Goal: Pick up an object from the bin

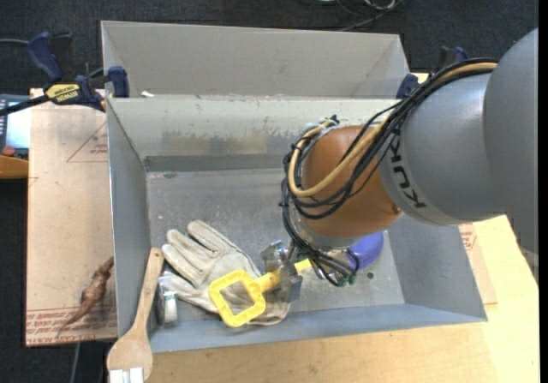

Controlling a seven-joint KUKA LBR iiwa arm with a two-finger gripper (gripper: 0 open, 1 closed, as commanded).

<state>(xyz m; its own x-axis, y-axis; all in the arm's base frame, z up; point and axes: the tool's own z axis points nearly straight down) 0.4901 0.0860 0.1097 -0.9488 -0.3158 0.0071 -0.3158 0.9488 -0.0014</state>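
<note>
Yellow frame toy lies on the white glove by the bin front wall; your pincer pinches its handle, wooden spoon left.

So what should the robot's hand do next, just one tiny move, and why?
Probably lift straight up a little. The hand is down at the handle of the yellow plastic square-framed toy, and that toy's frame lies on the white fabric glove. A small rise would show whether the toy comes away without dragging the glove.
</note>
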